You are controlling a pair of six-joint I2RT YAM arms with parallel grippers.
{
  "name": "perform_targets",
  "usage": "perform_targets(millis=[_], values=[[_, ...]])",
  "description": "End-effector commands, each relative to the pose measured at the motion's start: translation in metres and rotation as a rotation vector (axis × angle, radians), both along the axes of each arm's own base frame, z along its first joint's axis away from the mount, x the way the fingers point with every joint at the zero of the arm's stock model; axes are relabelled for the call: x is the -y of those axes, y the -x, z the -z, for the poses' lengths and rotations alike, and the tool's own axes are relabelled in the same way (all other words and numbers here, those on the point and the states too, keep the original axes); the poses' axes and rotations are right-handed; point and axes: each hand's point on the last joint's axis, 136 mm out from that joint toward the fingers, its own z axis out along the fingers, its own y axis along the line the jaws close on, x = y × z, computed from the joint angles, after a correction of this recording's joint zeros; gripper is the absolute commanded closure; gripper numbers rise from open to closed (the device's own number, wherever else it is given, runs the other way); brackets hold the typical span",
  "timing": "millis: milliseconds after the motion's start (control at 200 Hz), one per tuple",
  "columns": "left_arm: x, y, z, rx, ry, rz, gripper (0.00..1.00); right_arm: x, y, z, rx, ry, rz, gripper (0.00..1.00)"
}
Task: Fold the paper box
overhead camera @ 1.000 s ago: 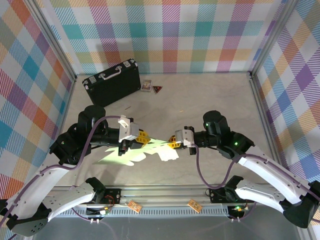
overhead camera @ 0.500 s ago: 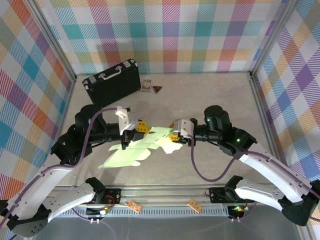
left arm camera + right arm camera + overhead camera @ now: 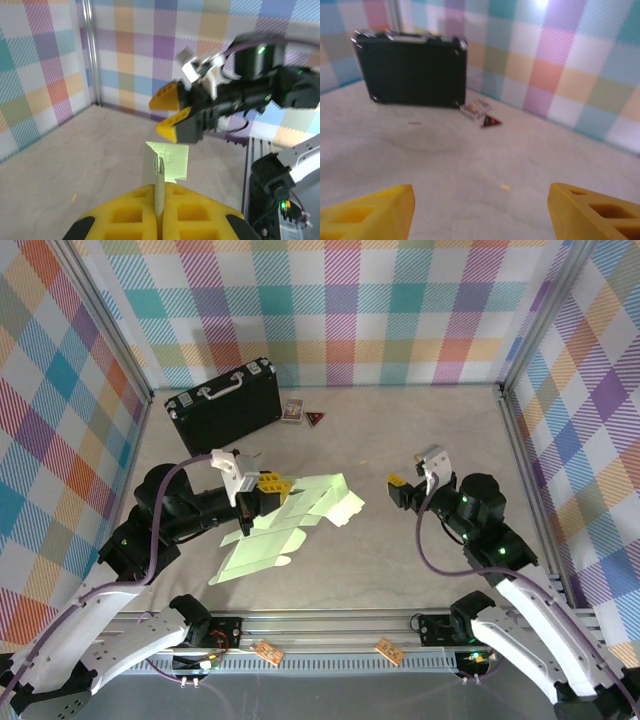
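Between the closed left fingers (image 3: 268,483), the paper box (image 3: 290,522) slants over the grey desk (image 3: 400,420); right fingers (image 3: 400,481) spread empty before plaid walls (image 3: 350,310).

Left claw (image 3: 271,486) is left of bench (image 3: 430,420) centre, with the paper box (image 3: 290,525) pinched edge-on between its fingers (image 3: 200,210). The sheet runs ahead of that claw and down toward the near edge. Right claw (image 3: 405,487) is well apart to the sheet's right, jaws spread. Briefcase (image 3: 222,403) is behind the left claw, far-left. Card pack (image 3: 292,411) and triangular piece (image 3: 315,419) lie just right of the briefcase, ahead-left of the right claw.
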Motion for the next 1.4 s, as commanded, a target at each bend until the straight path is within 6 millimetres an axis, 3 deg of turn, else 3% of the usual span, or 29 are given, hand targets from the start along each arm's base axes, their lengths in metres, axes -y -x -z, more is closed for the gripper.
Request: perform_targets(millis=[0, 90, 190, 335, 660, 860, 1105, 1285, 1395], values=[[-0.003, 0.003, -0.025, 0.008, 0.089, 0.001, 1.0, -0.015, -0.005, 0.02, -0.074, -0.059, -0.047, 0.32], [-0.005, 0.006, -0.03, 0.001, 0.123, 0.004, 1.0, -0.05, 0.019, 0.007, -0.025, -0.116, -0.306, 0.38], [-0.004, 0.009, -0.032, -0.012, 0.157, 0.022, 1.0, -0.072, 0.049, -0.017, 0.061, -0.208, -0.536, 0.38], [-0.002, 0.011, -0.033, -0.03, 0.185, 0.04, 1.0, -0.083, 0.069, -0.04, 0.121, -0.285, -0.686, 0.39], [0.002, 0.016, -0.038, -0.04, 0.24, 0.088, 1.0, -0.113, 0.11, -0.056, 0.177, -0.259, -0.955, 0.41], [0.006, 0.02, -0.04, -0.046, 0.259, 0.134, 1.0, -0.127, 0.116, -0.055, 0.186, -0.25, -1.017, 0.43], [0.007, 0.027, -0.044, -0.041, 0.284, 0.176, 1.0, -0.131, 0.12, -0.052, 0.165, -0.252, -1.063, 0.6], [0.013, 0.034, -0.043, -0.052, 0.289, 0.244, 1.0, -0.134, 0.131, -0.053, 0.158, -0.257, -1.116, 0.65], [0.014, 0.035, -0.043, -0.057, 0.291, 0.255, 1.0, -0.134, 0.135, -0.056, 0.16, -0.267, -1.139, 0.75]])
